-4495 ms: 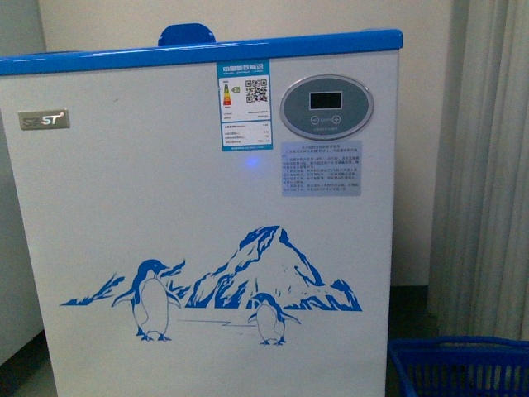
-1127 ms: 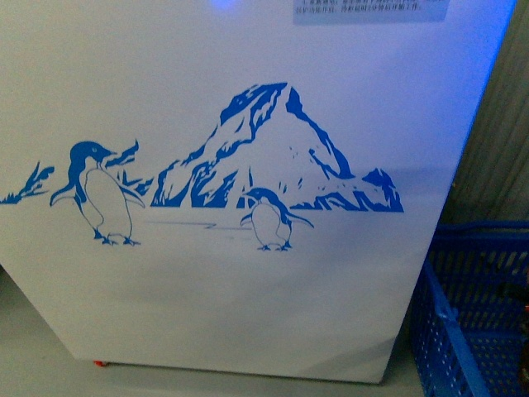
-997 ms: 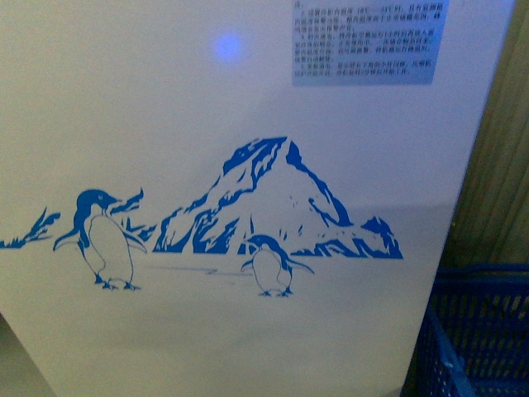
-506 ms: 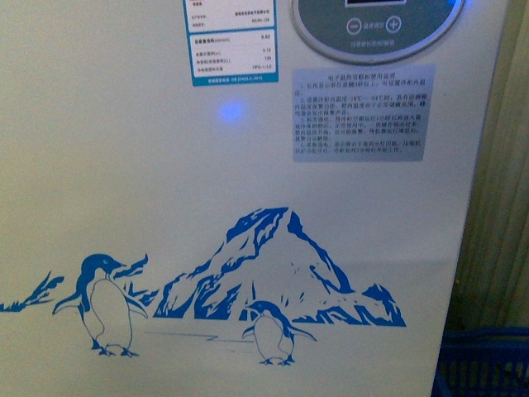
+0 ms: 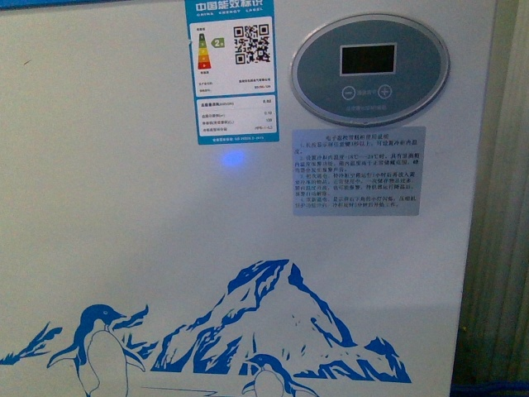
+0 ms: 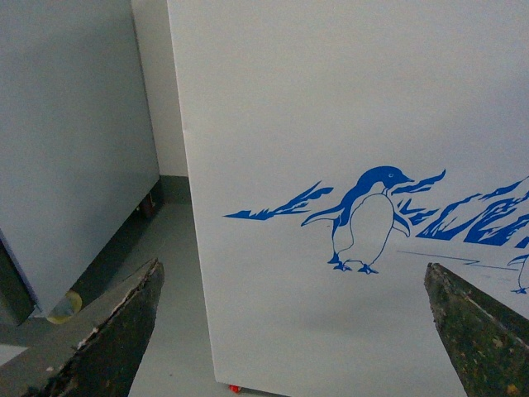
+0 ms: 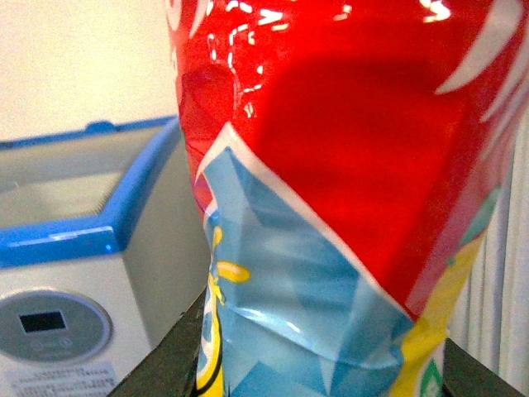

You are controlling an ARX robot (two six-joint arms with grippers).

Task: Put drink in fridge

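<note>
The fridge (image 5: 149, 248) fills the front view: a white front with an oval display (image 5: 369, 69), labels and a blue penguin-and-mountain drawing. Neither arm shows there. The right wrist view is filled by the drink (image 7: 331, 190) in a glossy red, light-blue and yellow wrapper, with my right gripper (image 7: 318, 364) shut on its lower part. Behind it shows the fridge's blue top rim (image 7: 124, 207). In the left wrist view my left gripper (image 6: 293, 331) is open and empty, its dark fingers (image 6: 107, 339) wide apart before the fridge's lower front (image 6: 331, 124).
A plain grey-white cabinet (image 6: 66, 149) on castors stands close beside the fridge, with a narrow strip of grey floor (image 6: 165, 273) between them. A pale curtain (image 5: 504, 207) hangs on the other side of the fridge.
The front view has swept upward over the fridge's front: a second ago it showed the penguins and a blue basket at floor level, now the display and labels.
</note>
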